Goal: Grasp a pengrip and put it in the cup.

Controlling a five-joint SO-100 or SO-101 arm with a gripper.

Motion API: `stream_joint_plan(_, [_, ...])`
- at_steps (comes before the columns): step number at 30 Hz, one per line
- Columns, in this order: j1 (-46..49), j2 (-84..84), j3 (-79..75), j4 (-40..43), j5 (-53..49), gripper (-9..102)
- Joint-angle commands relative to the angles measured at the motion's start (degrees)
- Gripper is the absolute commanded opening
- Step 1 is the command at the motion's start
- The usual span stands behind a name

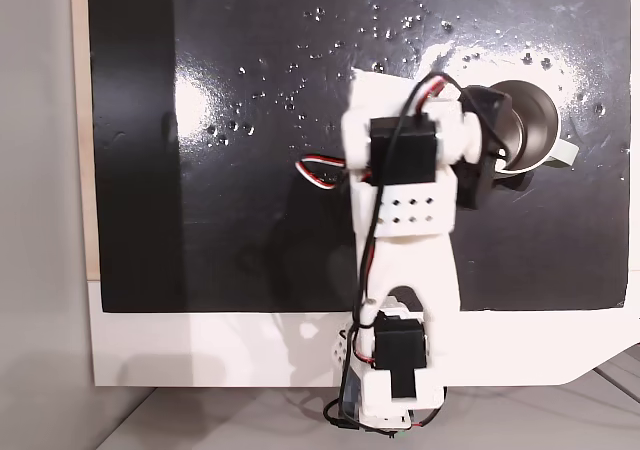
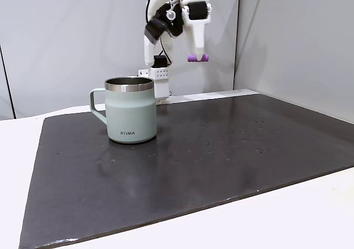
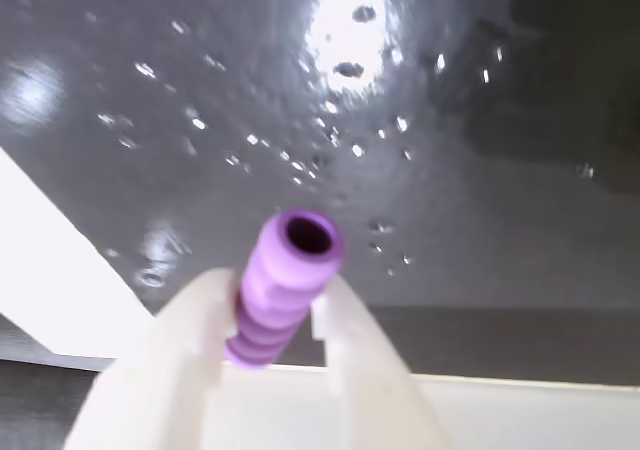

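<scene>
i am holding the pengrip (image 3: pixel 283 288) pinched between my two white fingers (image 3: pixel 170 370), so the grasp part of the job looks done. in the wrist view the little purple ribbed tube is sticking out past my fingertips with its open end facing the camera, and the fingers are pressing on its lower half from both sides. in a fixed view from the side my gripper (image 2: pixel 197 57) is hanging high in the air with the pengrip (image 2: pixel 197 57) lying crosswise at its tip, well above the dark mat (image 2: pixel 221 149).

the cup (image 2: pixel 130 110) is standing upright on the mat, handle to the left in that view, mouth open and nothing showing above its rim. from that side the pengrip sits to the right of the cup and well above it, so i am judging that i am not yet over the opening. in the fixed view from above, my arm (image 1: pixel 405 185) is covering part of the cup (image 1: pixel 535 120), and i cannot tell from there how well the tip lines up with the steel inside.

what is left, as i judge it: carrying the pengrip over the mouth, coming lower, and letting go so it drops in. being small and rubbery, it may bounce off the rim if i am releasing off-centre
</scene>
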Motion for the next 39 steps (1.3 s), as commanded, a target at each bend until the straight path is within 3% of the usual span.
stream_joint_plan(1, [6.3, 4.9, -1.9, 0.8, -7.6, 0])
stream_joint_plan(14, [22.9, 0.4, -4.7, 0.4, -26.6, 0])
stream_joint_plan(25, [26.9, -3.6, -9.8, -3.7, -32.9, 0])
stream_joint_plan(27, [26.9, -3.7, -9.8, -4.0, -33.2, 5])
stream_joint_plan(31, [26.8, -3.7, -9.9, -3.7, -33.0, 27])
stream_joint_plan(33, [26.8, -3.7, -10.0, -3.8, -32.5, 33])
stream_joint_plan(39, [27.0, -3.5, -10.1, -3.8, -32.3, 36])
